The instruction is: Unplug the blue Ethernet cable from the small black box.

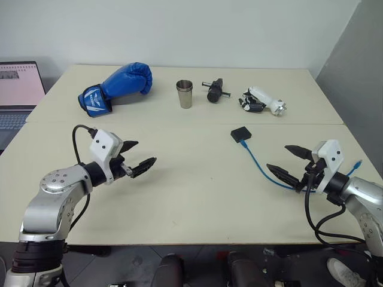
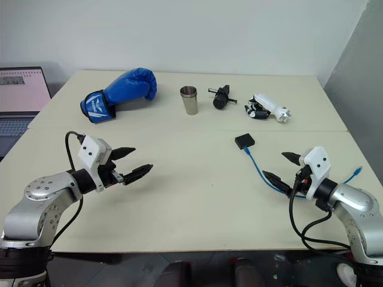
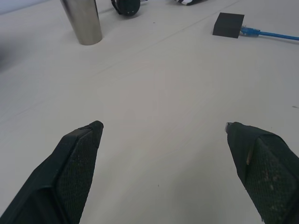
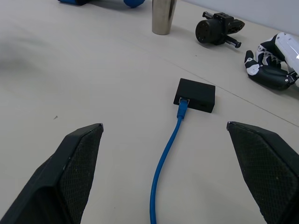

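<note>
The small black box (image 1: 241, 134) lies flat on the table right of centre. Its near side holds one plug of the blue Ethernet cable (image 1: 256, 162), which curves toward me and passes under my right arm; the free plug (image 1: 357, 162) lies near the table's right edge. In the right wrist view the plug sits in the small black box (image 4: 196, 94) and the blue Ethernet cable (image 4: 164, 161) runs between the fingers. My right gripper (image 1: 287, 161) hovers open near the cable, short of the box. My left gripper (image 1: 139, 156) stands open over bare table at the left.
Along the far side lie a blue boxing glove (image 1: 117, 87), a steel cup (image 1: 185, 94), a black cylindrical tool (image 1: 214, 90) and a white-and-black gadget (image 1: 262, 101). A laptop (image 1: 18, 92) stands off the table's left edge. A seam (image 1: 179, 122) crosses the table.
</note>
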`<state>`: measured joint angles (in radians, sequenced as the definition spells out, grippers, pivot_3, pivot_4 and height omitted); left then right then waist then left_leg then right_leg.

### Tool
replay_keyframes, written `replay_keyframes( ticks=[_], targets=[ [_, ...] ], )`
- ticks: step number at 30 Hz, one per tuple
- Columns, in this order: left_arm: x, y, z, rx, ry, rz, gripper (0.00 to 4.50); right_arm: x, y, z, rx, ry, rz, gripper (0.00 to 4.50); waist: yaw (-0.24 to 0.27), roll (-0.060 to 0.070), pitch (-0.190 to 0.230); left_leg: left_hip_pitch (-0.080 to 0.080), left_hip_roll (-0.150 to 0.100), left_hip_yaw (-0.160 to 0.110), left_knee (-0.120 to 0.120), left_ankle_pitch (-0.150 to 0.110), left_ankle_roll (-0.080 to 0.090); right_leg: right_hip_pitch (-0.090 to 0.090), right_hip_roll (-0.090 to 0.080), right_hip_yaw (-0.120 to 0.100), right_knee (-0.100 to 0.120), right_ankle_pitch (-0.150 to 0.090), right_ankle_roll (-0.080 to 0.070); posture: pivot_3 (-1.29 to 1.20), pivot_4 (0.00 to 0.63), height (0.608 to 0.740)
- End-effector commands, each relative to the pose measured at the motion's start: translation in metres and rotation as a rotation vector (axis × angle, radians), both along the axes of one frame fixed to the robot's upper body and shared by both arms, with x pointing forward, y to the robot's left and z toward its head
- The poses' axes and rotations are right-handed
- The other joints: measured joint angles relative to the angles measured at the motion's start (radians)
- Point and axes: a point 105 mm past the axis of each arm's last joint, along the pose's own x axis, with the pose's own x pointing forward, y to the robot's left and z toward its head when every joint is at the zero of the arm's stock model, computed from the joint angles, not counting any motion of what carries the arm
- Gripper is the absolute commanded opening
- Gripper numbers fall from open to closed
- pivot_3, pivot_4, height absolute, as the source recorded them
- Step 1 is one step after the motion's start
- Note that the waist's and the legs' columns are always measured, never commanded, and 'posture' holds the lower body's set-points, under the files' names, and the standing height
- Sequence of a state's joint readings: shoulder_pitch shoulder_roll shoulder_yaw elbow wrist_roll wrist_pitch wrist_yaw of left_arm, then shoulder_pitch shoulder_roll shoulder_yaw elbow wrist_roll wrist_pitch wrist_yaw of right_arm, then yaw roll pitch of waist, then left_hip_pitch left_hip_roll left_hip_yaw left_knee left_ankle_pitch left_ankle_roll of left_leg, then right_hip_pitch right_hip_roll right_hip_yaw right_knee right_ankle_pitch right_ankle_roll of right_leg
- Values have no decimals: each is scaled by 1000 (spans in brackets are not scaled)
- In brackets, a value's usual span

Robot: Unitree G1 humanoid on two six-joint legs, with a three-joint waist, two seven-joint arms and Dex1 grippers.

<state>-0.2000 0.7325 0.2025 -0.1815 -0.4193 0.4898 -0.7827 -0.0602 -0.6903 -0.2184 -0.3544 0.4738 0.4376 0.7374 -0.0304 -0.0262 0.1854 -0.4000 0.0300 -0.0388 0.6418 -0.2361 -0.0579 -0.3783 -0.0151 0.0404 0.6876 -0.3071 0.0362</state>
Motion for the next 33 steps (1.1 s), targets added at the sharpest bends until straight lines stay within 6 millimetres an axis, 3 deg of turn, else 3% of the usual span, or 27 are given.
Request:
replay_keyframes(
  ticks=[1,20,27,33],
  targets=[
    [-4,-6,15,0,-61,-45,4470,-2,0,16,-4,-53,4,4500,0,0,0,0,0,0,0,0,0,0,0,0,0,0,0,0,150,740],
    [-7,-11,11,31,-27,-50,4470,7,7,14,-27,-62,23,4500,0,0,0,0,0,0,0,0,0,0,0,0,0,0,0,0,150,740],
    [-15,-42,13,-21,-10,-232,4470,43,13,-12,-89,-60,-136,4500,-2,0,0,0,0,0,0,0,0,0,0,0,0,0,0,0,150,740],
    [-22,-61,13,-2,14,-359,4470,76,36,-34,-86,-28,-179,4500,-2,1,1,0,0,2,0,0,0,-2,0,1,1,0,0,0,150,740]
  ],
)
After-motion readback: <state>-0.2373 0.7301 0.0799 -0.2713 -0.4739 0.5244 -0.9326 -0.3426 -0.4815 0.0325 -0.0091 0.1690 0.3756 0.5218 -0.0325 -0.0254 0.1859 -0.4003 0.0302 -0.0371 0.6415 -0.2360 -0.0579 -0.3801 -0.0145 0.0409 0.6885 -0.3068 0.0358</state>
